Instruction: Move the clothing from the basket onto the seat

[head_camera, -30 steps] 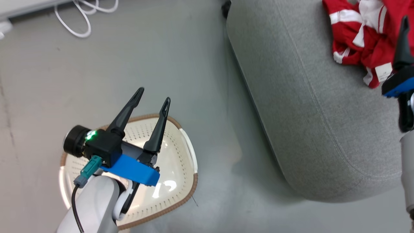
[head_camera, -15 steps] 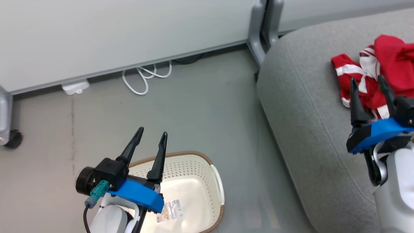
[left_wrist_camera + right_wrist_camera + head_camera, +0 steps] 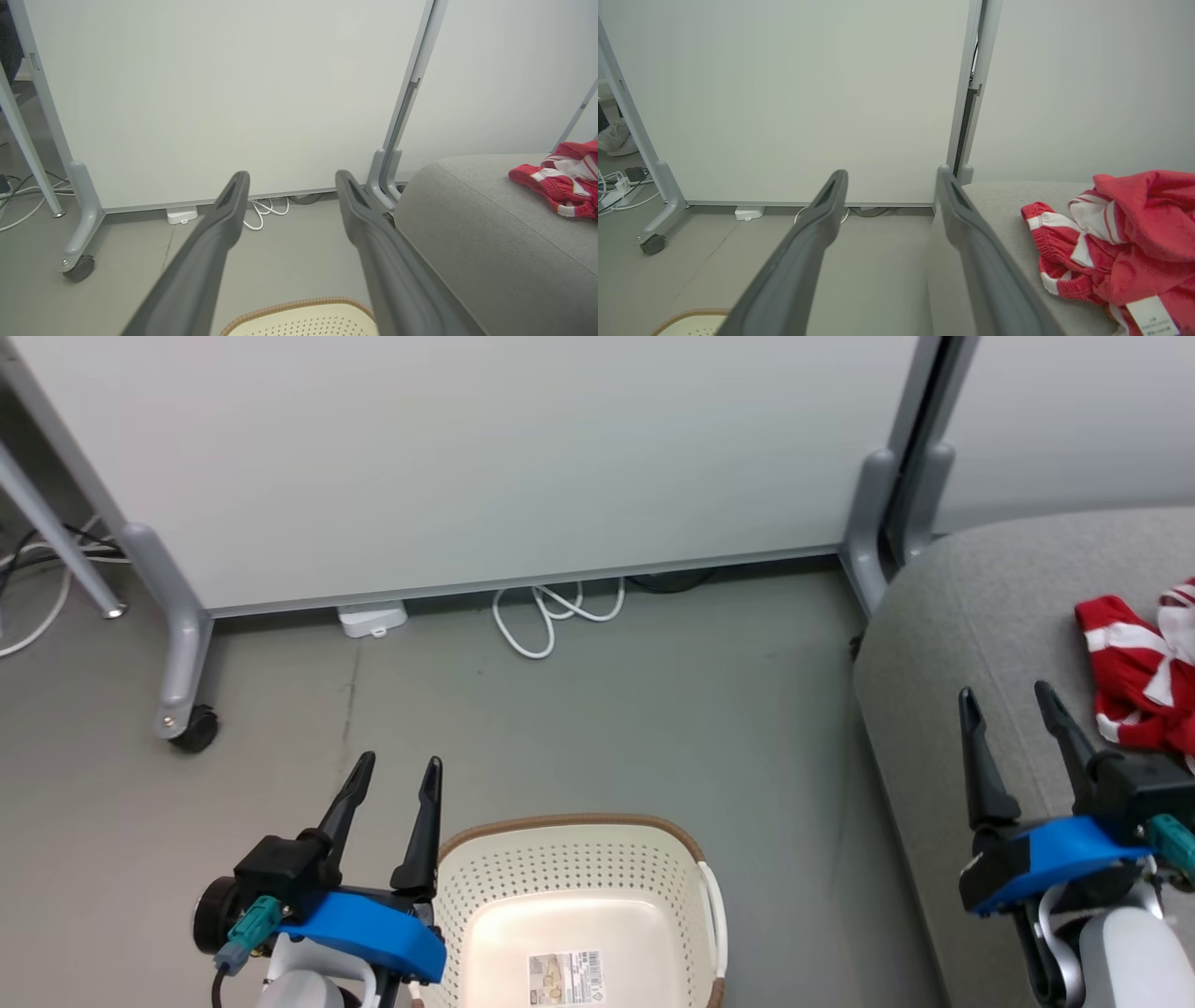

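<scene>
The red and white clothing [image 3: 1141, 679] lies bunched on the grey seat [image 3: 943, 709] at the right edge of the head view. The cream basket [image 3: 571, 859] with its brown rim stands on the floor at the bottom centre, holding nothing but a paper label. My left gripper [image 3: 397, 769] is open just left of the basket's rim, nothing between its fingers. My right gripper [image 3: 1008, 698] is open above the seat's front part, left of the clothing. The wrist views show the clothing [image 3: 1120, 242] on the seat [image 3: 490, 242] and the basket rim [image 3: 299, 305].
A white partition on grey wheeled legs [image 3: 182, 663] stands behind. White cables [image 3: 551, 616] and a white adapter [image 3: 372, 618] lie on the floor at its foot. Bare grey floor lies between the basket and the partition.
The head camera has tilted up, bringing the partition into view. Both grippers stay open; the right one now shows fully, away from the clothing.
</scene>
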